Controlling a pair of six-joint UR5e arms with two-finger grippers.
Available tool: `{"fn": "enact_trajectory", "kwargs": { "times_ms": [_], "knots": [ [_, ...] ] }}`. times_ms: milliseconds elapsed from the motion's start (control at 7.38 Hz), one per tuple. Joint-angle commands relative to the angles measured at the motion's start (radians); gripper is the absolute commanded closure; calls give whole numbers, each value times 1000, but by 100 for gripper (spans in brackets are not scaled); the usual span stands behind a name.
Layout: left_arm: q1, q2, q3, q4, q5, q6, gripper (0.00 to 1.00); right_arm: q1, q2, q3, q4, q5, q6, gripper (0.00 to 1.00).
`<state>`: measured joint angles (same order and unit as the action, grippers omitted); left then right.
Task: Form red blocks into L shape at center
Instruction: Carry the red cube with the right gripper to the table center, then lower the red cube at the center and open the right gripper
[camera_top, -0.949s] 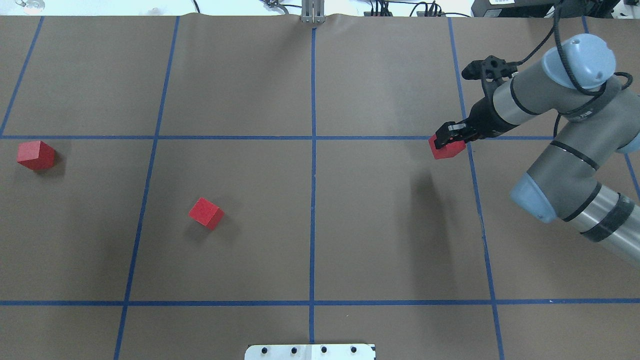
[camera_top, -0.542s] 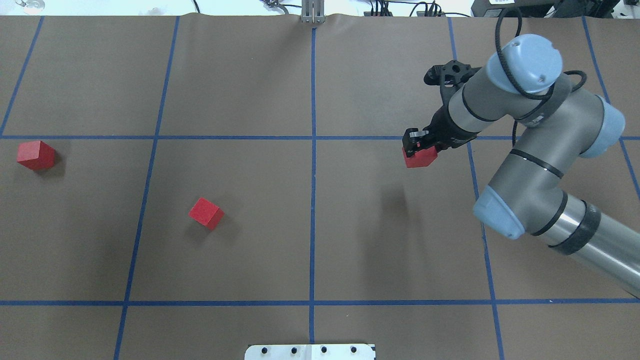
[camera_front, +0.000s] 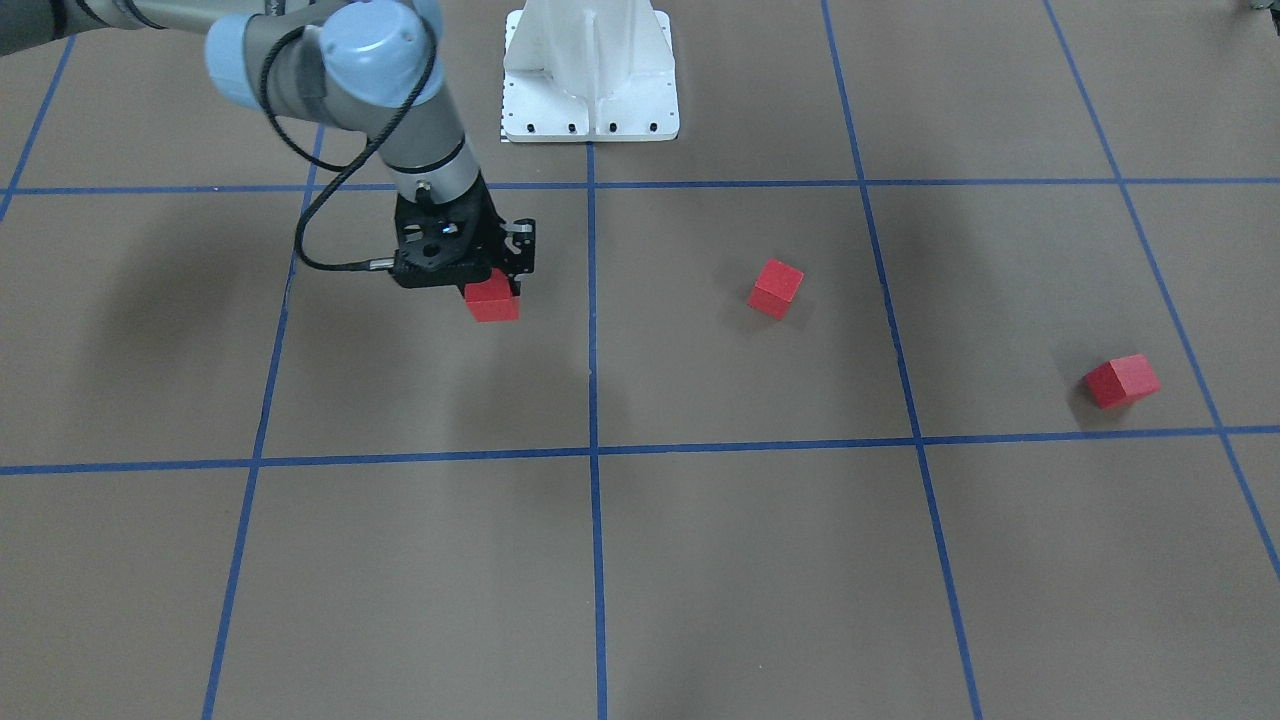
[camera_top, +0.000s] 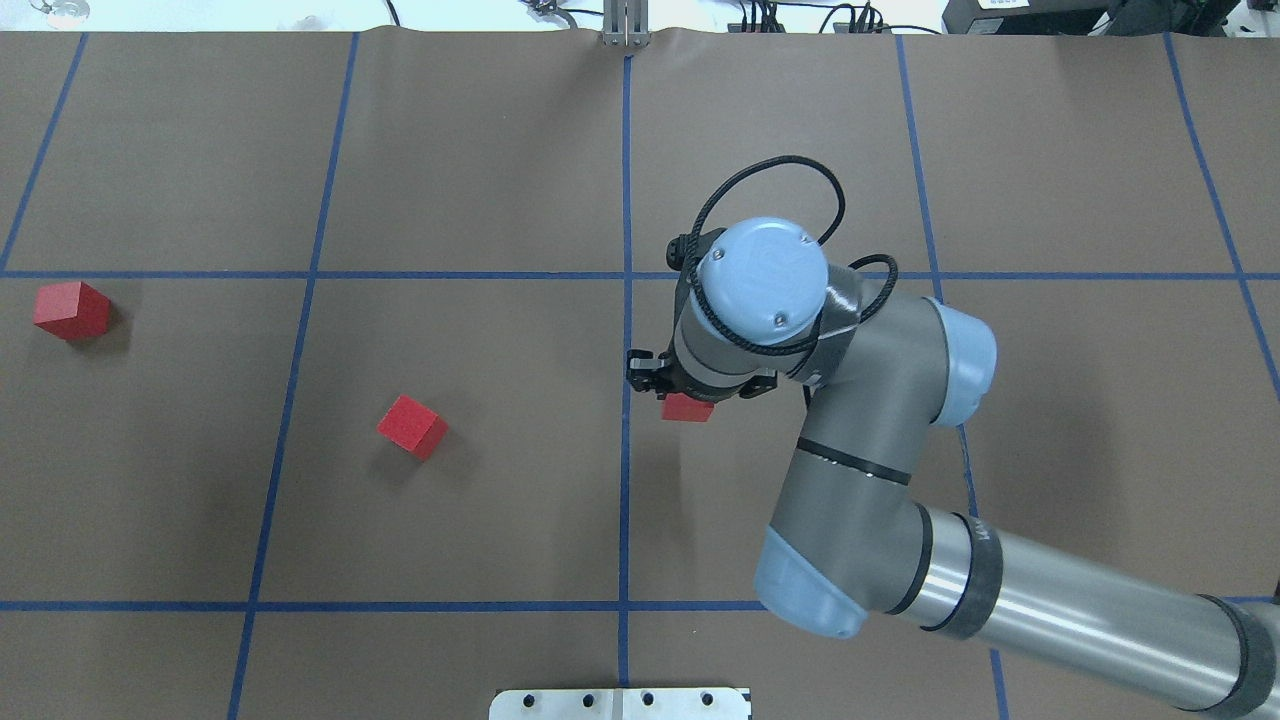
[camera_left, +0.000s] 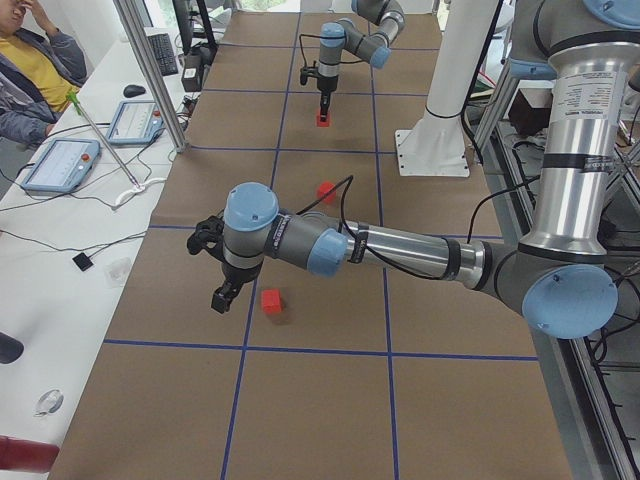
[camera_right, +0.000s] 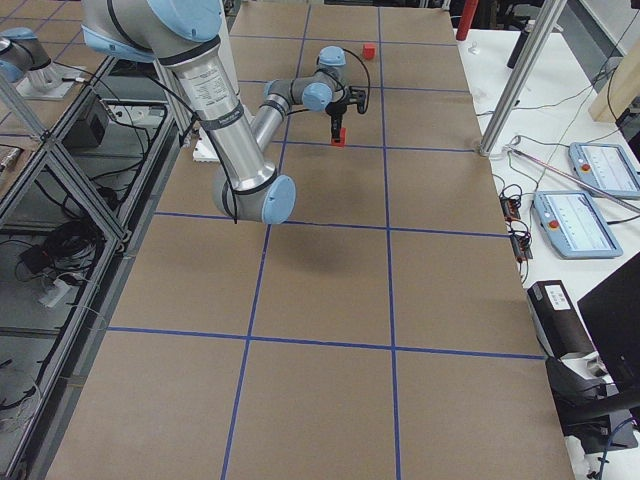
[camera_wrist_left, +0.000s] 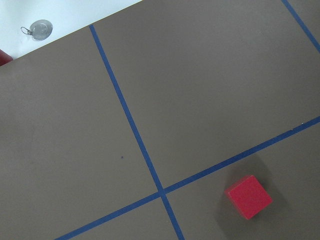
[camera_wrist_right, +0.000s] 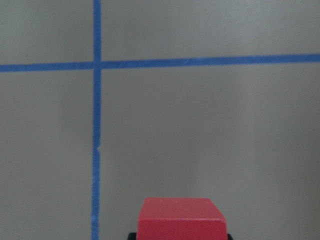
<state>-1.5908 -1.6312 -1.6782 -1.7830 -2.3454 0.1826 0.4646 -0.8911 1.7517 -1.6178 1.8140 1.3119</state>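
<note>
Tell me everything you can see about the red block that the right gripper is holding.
The red block is a small matte cube with plain faces and crisp edges. The right gripper points straight down and grips it on opposite sides. It is held square to the grid, just beside the central blue tape line, on the robot's right. It does not touch the brown floor.
</note>
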Motion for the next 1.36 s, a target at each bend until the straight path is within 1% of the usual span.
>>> {"fn": "enact_trajectory", "kwargs": {
  "times_ms": [0,271,407,542,1220],
  "knots": [
    [0,-1,0,0,0,0,0,-81,101,-120,-8,-71,73,91],
    [0,1,0,0,0,0,0,-89,120,-174,-5,-71,58,77],
    [0,1,0,0,0,0,0,-89,126,-184,-5,-68,53,74],
    [0,-1,0,0,0,0,0,-90,126,-187,-4,-68,53,68],
    [0,1,2,0,0,0,0,-96,126,-198,-1,-70,36,63]
  ]
}}
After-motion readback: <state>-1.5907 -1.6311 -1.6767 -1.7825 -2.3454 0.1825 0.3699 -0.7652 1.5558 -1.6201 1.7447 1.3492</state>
